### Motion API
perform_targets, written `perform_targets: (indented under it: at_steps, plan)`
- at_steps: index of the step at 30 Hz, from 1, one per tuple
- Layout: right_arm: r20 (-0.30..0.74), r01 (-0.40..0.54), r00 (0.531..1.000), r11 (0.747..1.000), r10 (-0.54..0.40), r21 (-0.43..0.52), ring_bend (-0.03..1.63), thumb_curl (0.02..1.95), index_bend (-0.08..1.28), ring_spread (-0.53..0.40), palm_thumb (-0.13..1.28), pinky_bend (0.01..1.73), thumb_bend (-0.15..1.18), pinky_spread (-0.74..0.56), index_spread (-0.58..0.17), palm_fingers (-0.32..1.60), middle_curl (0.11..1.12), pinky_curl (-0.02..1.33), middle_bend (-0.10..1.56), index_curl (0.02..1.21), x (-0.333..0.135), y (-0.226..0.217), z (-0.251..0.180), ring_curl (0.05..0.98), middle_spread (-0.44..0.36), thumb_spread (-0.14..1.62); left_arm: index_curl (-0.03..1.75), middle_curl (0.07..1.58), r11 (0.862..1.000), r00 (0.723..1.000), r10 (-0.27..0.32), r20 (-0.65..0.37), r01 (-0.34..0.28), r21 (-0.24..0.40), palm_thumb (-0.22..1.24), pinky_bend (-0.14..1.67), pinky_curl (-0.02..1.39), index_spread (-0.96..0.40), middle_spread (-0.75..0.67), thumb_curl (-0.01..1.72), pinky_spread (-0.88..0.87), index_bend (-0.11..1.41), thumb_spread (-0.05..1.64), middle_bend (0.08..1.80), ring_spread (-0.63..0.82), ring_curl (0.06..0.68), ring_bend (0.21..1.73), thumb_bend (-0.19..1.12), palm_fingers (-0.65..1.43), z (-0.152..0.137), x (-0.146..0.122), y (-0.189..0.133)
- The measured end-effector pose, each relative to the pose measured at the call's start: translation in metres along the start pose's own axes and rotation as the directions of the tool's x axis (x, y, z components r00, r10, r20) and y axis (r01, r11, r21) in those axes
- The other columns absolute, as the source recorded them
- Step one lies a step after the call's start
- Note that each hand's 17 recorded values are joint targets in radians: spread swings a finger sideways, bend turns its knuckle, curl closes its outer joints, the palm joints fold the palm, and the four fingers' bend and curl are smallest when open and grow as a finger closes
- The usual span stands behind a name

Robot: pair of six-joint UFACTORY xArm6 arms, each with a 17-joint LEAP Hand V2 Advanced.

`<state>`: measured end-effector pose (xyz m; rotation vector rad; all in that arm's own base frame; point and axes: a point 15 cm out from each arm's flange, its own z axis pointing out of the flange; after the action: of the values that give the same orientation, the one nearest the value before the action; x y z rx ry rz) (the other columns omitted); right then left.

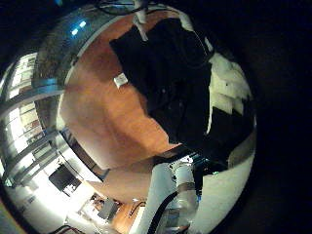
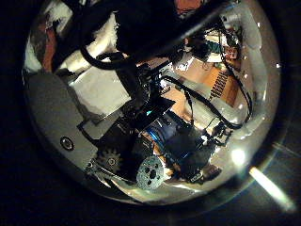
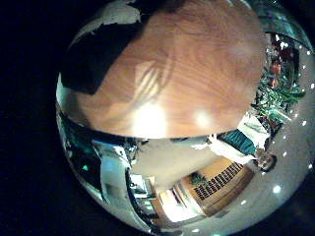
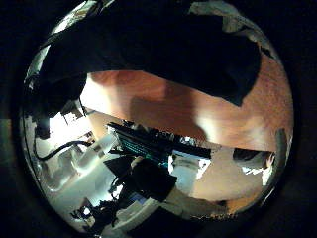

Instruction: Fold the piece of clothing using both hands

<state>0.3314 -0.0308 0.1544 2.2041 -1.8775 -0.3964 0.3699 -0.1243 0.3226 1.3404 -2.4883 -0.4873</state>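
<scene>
Left little-finger palm view shows a dark garment [image 1: 175, 73] on the wooden table [image 1: 107, 112]; neither hand's finger state is discernible.

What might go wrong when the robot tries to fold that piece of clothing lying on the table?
The garment lies rumpled rather than flat on the table, so a grab may catch several layers at once and leave the fold crooked. Part of it also seems to lie close to the table's edge, so a sideways tug could drag it over.
</scene>
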Motion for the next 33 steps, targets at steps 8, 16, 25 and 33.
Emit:
perform_targets:
  at_steps: [8, 16, 25, 33]
  plan:
    - [-0.025, -0.004, 1.000, 0.997, 0.006, 0.078, 1.19, 0.36, 0.63, -0.232, 0.67, 1.15, 0.12, -0.25, -0.416, 1.21, 0.71, 0.49, 0.92, 0.66, -0.009, -0.018, -0.008, 0.520, -0.222, 1.17, 1.21, 0.83, 1.000, 1.000, -0.010, 0.000, 0.010, 0.026, 0.65, 1.12, 0.89, -0.73, -0.46, 0.53, -0.60, 0.61, 1.08, 1.21, -0.39, 0.522, 1.46, -0.02, 1.13, -0.010, -0.007, 0.012]
    - [-0.054, -0.010, 0.998, 0.977, 0.022, 0.213, 1.34, 0.42, 0.92, -0.228, 0.84, 1.33, 0.17, -0.22, -0.396, 1.12, 0.84, 0.63, 1.14, 0.87, -0.003, 0.001, -0.065, 0.623, -0.222, 1.29, 1.22, 0.83, 1.000, 1.000, -0.006, -0.021, 0.007, 0.013, 0.65, 1.12, 0.90, -0.74, -0.46, 0.53, -0.60, 0.60, 1.08, 1.20, -0.39, 0.521, 1.45, -0.02, 1.13, 0.003, -0.012, 0.036]
    - [-0.038, 0.022, 0.999, 0.997, -0.020, 0.074, 1.39, 0.44, 0.99, -0.221, 0.88, 1.36, 0.13, -0.19, -0.357, 1.05, 0.89, 0.71, 1.20, 0.95, -0.030, 0.062, -0.107, 0.678, -0.211, 1.32, 1.22, 0.83, 1.000, 1.000, -0.015, -0.019, 0.015, 0.012, 0.65, 1.12, 0.89, -0.74, -0.46, 0.53, -0.60, 0.60, 1.08, 1.20, -0.39, 0.521, 1.45, -0.02, 1.14, 0.021, -0.008, 0.072]
    - [-0.076, 0.061, 0.996, 0.996, -0.057, 0.058, 1.39, 0.46, 0.98, -0.218, 0.90, 1.36, 0.09, -0.19, -0.344, 1.03, 0.91, 0.77, 1.21, 0.98, -0.046, 0.041, -0.163, 0.703, -0.205, 1.33, 1.22, 0.83, 0.998, 0.998, -0.064, 0.019, 0.064, 0.025, 0.65, 1.13, 0.89, -0.74, -0.46, 0.53, -0.61, 0.59, 1.08, 1.20, -0.39, 0.521, 1.45, -0.02, 1.13, 0.017, -0.037, 0.075]
